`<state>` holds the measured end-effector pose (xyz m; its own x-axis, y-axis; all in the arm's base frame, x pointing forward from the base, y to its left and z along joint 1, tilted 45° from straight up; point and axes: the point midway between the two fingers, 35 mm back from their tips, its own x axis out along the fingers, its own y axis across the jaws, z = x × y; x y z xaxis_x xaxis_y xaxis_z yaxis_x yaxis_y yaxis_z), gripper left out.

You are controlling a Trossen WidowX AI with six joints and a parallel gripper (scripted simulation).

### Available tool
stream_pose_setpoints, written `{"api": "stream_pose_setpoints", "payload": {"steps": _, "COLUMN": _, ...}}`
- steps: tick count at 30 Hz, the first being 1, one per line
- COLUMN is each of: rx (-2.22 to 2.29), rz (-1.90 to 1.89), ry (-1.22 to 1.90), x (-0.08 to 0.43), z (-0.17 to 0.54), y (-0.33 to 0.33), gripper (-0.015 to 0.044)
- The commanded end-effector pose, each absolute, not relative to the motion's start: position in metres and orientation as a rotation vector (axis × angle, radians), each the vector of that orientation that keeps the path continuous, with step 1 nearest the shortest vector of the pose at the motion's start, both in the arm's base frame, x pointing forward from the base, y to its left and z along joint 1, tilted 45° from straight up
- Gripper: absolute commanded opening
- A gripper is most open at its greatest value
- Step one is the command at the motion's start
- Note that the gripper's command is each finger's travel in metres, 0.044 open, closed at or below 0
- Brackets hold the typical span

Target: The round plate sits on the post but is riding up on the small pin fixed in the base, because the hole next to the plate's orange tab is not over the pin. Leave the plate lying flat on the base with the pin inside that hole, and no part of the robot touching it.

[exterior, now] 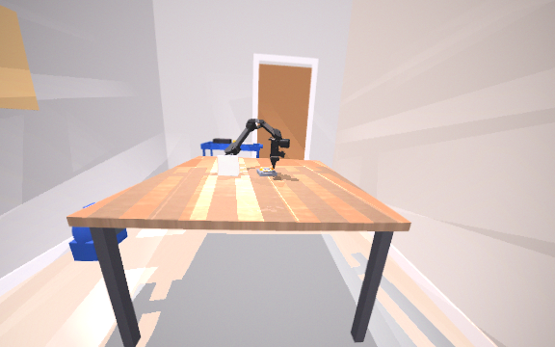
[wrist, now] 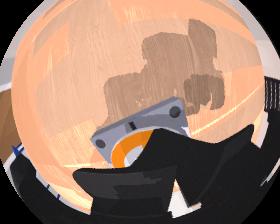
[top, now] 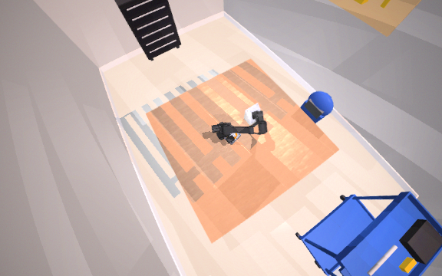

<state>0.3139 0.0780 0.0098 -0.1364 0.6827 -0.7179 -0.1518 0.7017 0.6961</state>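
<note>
Orange shows on the round plate (wrist: pixel 126 152), which we see lying on its grey base (wrist: pixel 153 120) on the wooden counter (exterior: pixel 220 198), beside the arm's white mount (exterior: pixel 227 166). Our pincer (wrist: pixel 172 196) hangs right over the plate, fingers pressed together on nothing, and hides most of it. We cannot tell whether it touches the plate.

Top view: base (top: pixel 233 139) w/ plate (top: pixel 235 136) sits mid table (top: pixel 290 153). Arm mount (top: pixel 252 113) at its 2 o'clock, gripper (top: pixel 232 136) directly over plate's edge.
</note>
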Motion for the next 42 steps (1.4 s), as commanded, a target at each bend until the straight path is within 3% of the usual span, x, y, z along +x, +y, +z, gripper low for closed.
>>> {"api": "stream_pose_setpoints", "payload": {"steps": 1, "rx": 0.448, "rz": 0.770, "ry": 1.547, "x": 0.314, "z": 0.015, "y": 0.082, "gripper": 0.0000}}
{"api": "stream_pose_setpoints", "payload": {"steps": 42, "rx": 0.458, "rz": 0.765, "ry": 1.552, "x": 0.317, "z": 0.043, "y": 0.057, "gripper": 0.0000}}
